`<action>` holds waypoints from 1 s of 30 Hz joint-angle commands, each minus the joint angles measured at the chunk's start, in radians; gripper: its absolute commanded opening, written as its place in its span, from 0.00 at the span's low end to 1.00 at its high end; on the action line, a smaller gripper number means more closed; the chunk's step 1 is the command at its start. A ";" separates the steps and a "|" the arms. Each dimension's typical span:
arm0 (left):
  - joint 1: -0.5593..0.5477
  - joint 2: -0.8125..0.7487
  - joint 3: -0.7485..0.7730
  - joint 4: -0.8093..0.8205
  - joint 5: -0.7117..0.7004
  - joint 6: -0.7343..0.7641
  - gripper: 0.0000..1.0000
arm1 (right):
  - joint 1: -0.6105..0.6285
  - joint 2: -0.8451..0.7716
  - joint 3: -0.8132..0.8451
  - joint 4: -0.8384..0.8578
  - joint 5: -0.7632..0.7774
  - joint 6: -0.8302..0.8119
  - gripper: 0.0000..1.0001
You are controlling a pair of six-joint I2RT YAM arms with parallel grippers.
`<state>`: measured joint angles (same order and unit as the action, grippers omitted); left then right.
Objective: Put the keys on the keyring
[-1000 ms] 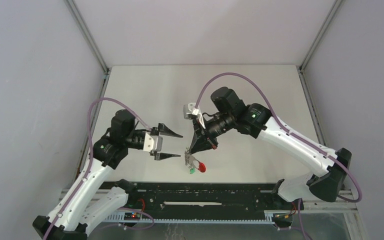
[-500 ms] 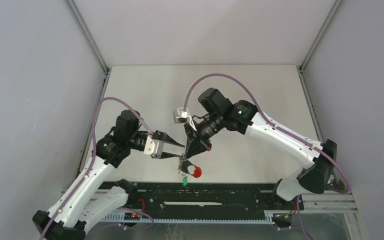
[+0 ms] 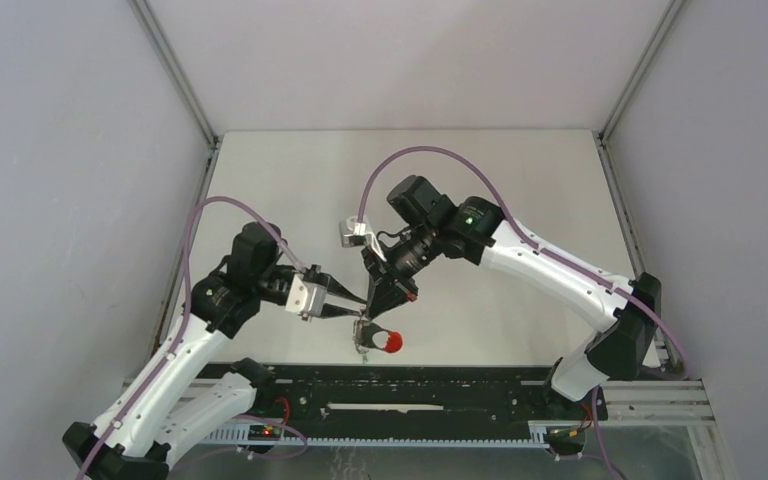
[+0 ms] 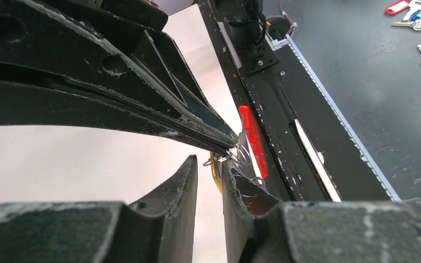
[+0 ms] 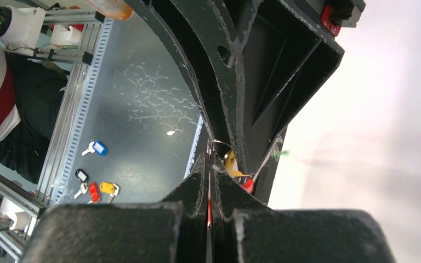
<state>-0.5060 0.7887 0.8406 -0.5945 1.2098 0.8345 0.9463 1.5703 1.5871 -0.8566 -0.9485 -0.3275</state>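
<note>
Right gripper pinches the keyring clear of the tabletop, steadying it for threading; left gripper, narrow around the yellow key, possibly grips it, though I cannot tell.

Plain pale grey panel walls enclose a white matte tabletop. Aluminium corner struts frame it. A dark grey scuffed surface lies beyond.
</note>
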 commanded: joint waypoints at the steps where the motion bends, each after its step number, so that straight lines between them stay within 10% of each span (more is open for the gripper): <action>1: -0.016 -0.026 0.025 -0.008 0.043 -0.032 0.26 | -0.002 0.016 0.042 -0.015 0.010 -0.003 0.00; 16: -0.023 -0.047 0.023 -0.105 -0.017 0.173 0.01 | -0.076 -0.022 -0.007 0.073 0.027 0.108 0.00; 30: -0.059 -0.148 -0.102 0.060 -0.194 0.306 0.00 | -0.126 -0.085 -0.106 0.222 0.105 0.240 0.00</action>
<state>-0.5327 0.6956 0.8059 -0.6197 1.0420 1.1080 0.8509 1.5387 1.4918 -0.7567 -0.9134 -0.1474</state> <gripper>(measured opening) 0.010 0.006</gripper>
